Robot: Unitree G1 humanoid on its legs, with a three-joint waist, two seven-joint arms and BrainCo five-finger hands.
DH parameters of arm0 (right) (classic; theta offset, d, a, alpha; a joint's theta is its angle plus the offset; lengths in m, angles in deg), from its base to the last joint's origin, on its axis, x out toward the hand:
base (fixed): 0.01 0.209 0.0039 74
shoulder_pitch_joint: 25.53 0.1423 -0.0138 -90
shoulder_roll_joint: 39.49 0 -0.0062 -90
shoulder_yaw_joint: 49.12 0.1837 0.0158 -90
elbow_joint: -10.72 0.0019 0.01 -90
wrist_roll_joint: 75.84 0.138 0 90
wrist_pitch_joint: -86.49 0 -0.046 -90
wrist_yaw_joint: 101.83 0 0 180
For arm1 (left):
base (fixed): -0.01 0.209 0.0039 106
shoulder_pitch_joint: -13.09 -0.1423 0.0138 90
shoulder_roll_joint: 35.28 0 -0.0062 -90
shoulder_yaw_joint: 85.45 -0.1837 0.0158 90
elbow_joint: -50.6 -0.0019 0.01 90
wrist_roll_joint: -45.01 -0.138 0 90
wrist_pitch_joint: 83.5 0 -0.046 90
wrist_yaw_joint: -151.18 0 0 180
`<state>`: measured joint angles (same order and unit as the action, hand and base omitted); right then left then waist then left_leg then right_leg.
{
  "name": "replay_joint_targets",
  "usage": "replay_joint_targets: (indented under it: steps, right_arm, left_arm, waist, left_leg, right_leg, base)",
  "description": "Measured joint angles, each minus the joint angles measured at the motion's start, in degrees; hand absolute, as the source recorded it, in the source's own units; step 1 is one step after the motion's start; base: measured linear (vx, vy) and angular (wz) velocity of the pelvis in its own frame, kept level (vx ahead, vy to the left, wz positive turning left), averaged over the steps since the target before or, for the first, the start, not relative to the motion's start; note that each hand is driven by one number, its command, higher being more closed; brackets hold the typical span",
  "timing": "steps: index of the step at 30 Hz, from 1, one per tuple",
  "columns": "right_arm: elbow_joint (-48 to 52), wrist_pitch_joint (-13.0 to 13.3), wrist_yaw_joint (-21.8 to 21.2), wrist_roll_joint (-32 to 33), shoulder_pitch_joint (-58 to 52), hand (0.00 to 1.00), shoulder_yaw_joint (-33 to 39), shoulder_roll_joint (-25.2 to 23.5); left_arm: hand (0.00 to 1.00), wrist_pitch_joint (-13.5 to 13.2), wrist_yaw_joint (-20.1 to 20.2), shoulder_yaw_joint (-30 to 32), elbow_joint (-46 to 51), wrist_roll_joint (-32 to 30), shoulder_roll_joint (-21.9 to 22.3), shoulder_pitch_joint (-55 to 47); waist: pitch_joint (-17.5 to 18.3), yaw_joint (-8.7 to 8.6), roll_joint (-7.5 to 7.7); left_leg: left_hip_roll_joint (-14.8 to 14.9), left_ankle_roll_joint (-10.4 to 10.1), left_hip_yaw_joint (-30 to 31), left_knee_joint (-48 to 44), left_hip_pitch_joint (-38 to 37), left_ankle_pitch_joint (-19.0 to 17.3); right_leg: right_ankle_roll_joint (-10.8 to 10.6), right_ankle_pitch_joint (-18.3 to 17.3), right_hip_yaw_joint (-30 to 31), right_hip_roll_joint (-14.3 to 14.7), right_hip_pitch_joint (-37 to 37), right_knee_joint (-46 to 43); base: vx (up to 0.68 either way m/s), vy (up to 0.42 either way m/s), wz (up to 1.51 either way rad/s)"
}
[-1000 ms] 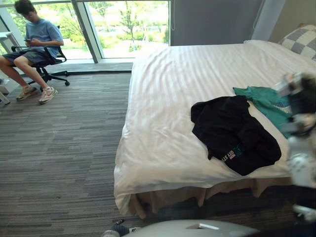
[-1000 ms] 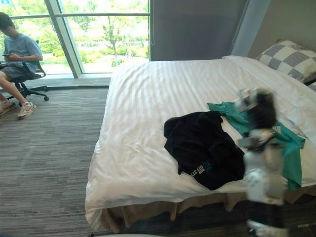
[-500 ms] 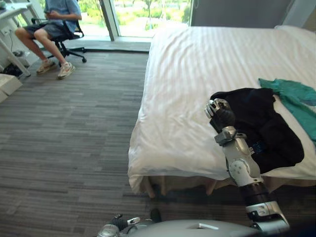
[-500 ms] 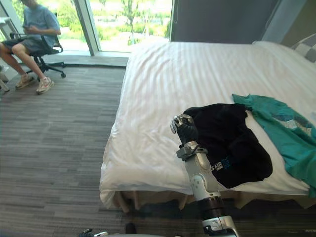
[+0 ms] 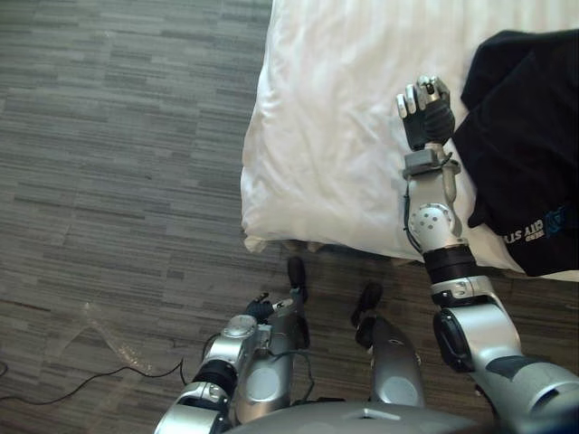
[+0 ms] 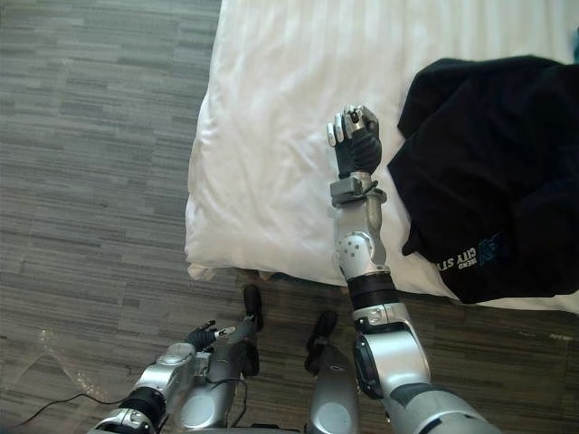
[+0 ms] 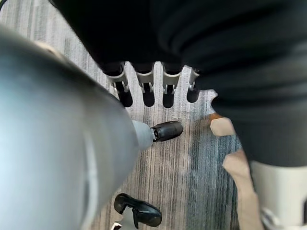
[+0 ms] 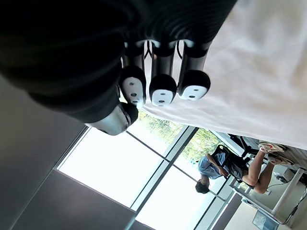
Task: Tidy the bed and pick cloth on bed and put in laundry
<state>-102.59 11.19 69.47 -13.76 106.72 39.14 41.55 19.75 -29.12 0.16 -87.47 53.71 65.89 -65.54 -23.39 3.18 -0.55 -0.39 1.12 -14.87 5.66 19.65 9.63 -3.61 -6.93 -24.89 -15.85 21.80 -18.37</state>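
Dipping the view steeply down to the bed's (image 5: pixel 317 117) foot corner since half a second back, and keeping the right hand (image 5: pixel 425 107) raised just beside the black cloth (image 5: pixel 529 136).
Hovering that hand over white sheet, fingers loosely bent, pinching nothing, with the cloth lying untouched near the foot edge. Hanging the left hand (image 7: pixel 144 88) low over the floor (image 5: pixel 109 136), fingers straight. Risking, from this offset, closing on sheet instead of cloth, or snagging one fold and dragging the rest off the edge.
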Motion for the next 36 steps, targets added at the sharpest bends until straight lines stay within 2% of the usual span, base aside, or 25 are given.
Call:
replay_joint_targets:
  steps: [3, 8, 11, 14, 15, 19, 21, 26, 28, 33, 36]
  right_arm:
    - [-0.3, -0.7, -2.8, 0.7, -0.6, 1.00, -4.1, -0.9]
    - [-4.6, -3.3, -7.0, 0.6, -2.1, 1.00, -13.9, -6.8]
    - [-6.0, -5.1, -7.3, 0.7, -2.8, 1.00, -18.5, -10.1]
    - [-6.8, -6.3, -7.8, 0.7, -4.6, 1.00, -21.3, -11.9]
    - [-7.1, -7.1, -8.7, 1.0, -6.7, 1.00, -24.2, -13.1]
    - [-7.1, -8.1, -9.3, 2.4, -11.2, 1.00, -31.6, -13.9]
    - [-7.1, -9.6, -9.2, 2.4, -13.7, 1.00, -38.4, -14.2]
    - [-7.1, -12.0, -9.2, 1.8, -15.5, 1.00, -46.1, -15.3]
    - [-7.1, -12.4, -9.7, 1.5, -15.8, 1.00, -47.8, -15.2]
    - [-6.9, -12.3, -13.5, -4.6, -16.8, 1.00, -51.7, -14.2]
    - [-3.5, -11.8, -16.4, -7.1, -19.5, 1.00, -53.6, -11.8]
  left_arm:
    - [0.00, 0.1, 0.0, 0.0, -0.1, 1.2, 0.4, 1.6]
    - [0.00, 0.0, 0.0, -0.1, -0.5, 4.6, 3.2, 6.5]
    - [0.00, 0.1, 0.0, -0.2, -0.7, 6.9, 3.9, 8.8]
    - [0.00, 0.2, -0.1, -0.2, -1.8, 8.8, 4.0, 9.7]
    - [0.00, 0.2, -0.1, -0.2, -2.9, 10.1, 4.1, 9.8]
    - [0.00, 1.2, -1.0, -2.1, -3.3, 11.6, 4.4, 9.5]
    - [0.00, 1.2, -2.3, -3.7, -3.4, 12.8, 4.7, 9.3]
    - [0.00, 1.0, -3.9, -6.3, -5.2, 13.2, 5.0, 8.8]
    - [0.00, 0.7, -4.3, -7.2, -5.2, 13.2, 4.4, 7.7]
    - [0.00, -0.3, -5.0, -12.1, -5.9, 12.9, 3.3, 5.0]
    - [0.00, -2.5, -5.1, -14.2, -7.7, 10.8, 2.5, 4.0]
  waist:
    - [-0.2, -0.52, -0.16]
    - [-0.2, -0.78, -0.17]
    - [-0.2, -1.22, -0.17]
    - [-0.2, -1.71, -0.17]
    - [-0.2, -2.26, -0.17]
    - [-0.2, -2.40, -0.17]
    - [-0.2, -2.57, -0.17]
    - [-0.2, -2.78, -0.16]
    - [-0.2, -2.88, -0.16]
    - [-0.1, -2.68, -0.15]
    - [0.0, -2.05, -0.04]
  left_leg:
    - [0.0, -0.9, 0.1, 0.0, 1.2, 0.4]
    - [-0.1, -1.4, 0.0, 0.0, 0.8, 0.5]
    - [-0.7, -2.5, -0.2, 0.0, 0.9, 0.6]
    - [-0.8, -2.5, -0.3, 0.0, 0.8, 0.6]
    - [-0.7, -2.6, -0.3, 0.0, 0.8, 0.5]
    - [-0.7, -2.8, -0.4, 0.0, 0.7, 0.4]
    - [-0.7, -2.8, -0.5, 0.0, 0.6, 0.4]
    - [-0.6, -2.8, -0.2, 0.0, -1.0, 0.4]
    - [-0.4, -2.8, -0.1, 0.0, -1.6, 0.4]
    - [1.0, -2.8, 1.3, 0.0, -3.8, 0.3]
    - [1.4, -3.1, 1.6, 0.0, -6.6, -0.2]
  right_leg:
    - [0.3, -1.2, -0.1, -0.5, 1.9, -2.1]
    - [1.0, -3.4, -0.9, -1.6, 2.5, -5.3]
    - [1.1, -4.9, -0.8, -3.0, 3.5, -7.8]
    - [1.1, -5.7, -0.9, -3.3, 3.8, -8.8]
    - [1.2, -6.2, -0.9, -3.5, 4.1, -9.6]
    - [1.5, -6.9, -0.9, -3.8, 4.5, -10.5]
    - [1.5, -6.9, -0.9, -3.8, 4.3, -10.5]
    - [1.3, -6.7, -1.2, -3.4, 2.1, -9.0]
    - [1.1, -6.2, -1.6, -2.8, 0.8, -7.7]
    - [0.9, -3.0, -3.6, 0.2, -5.1, -1.4]
    - [0.6, -1.2, -4.1, 1.6, -9.5, 2.6]
  base:
    - [0.06, -0.050, 0.09]
    - [0.05, -0.044, 0.10]
    - [0.01, -0.034, 0.09]
    - [0.00, -0.030, 0.03]
    - [0.00, -0.044, 0.03]
    - [0.00, -0.046, -0.01]
    - [0.02, -0.044, 0.00]
    - [0.00, 0.000, 0.00]
    - [0.00, 0.000, 0.00]
    - [0.01, -0.008, 0.02]
    - [0.00, 0.005, -0.02]
